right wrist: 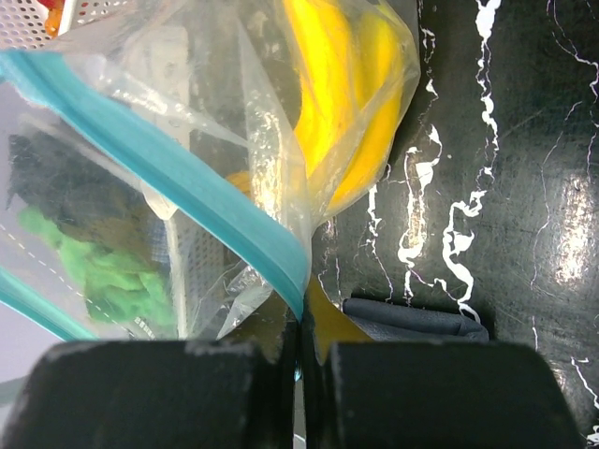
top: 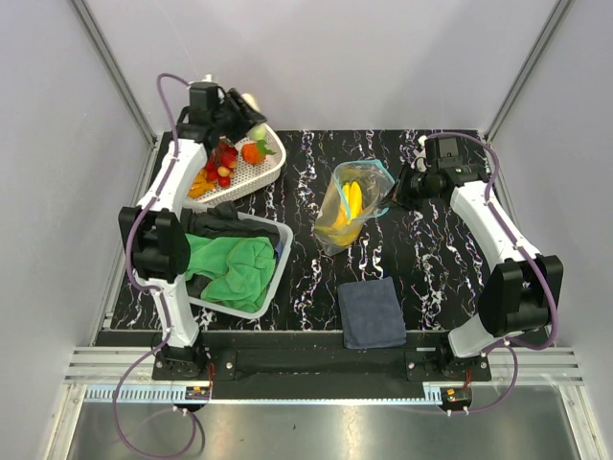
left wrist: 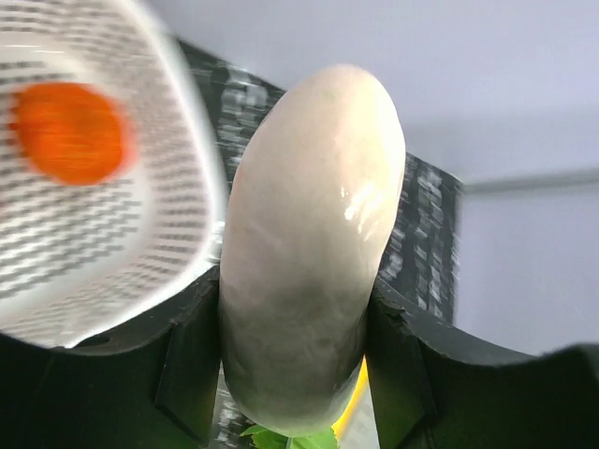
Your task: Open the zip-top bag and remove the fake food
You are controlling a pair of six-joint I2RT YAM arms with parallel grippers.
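The zip-top bag (top: 352, 206) stands on the black marbled table with its teal zip strip (right wrist: 187, 178) gaping and a yellow banana bunch (right wrist: 346, 103) inside. My right gripper (right wrist: 301, 360) is shut on the corner of the strip at the bag's right side (top: 395, 192). My left gripper (left wrist: 295, 355) is far back left, over the white basket (top: 251, 174), and is shut on a pale piece of fake food (left wrist: 309, 243). In the basket lie a round orange fruit (top: 252, 151), red berries (top: 222, 165) and orange bits (top: 199, 184).
A white bin (top: 278, 273) holding a green cloth (top: 230, 268) sits near the left arm. A dark blue folded cloth (top: 372, 312) lies at the table's front. Grey walls close in the back and both sides.
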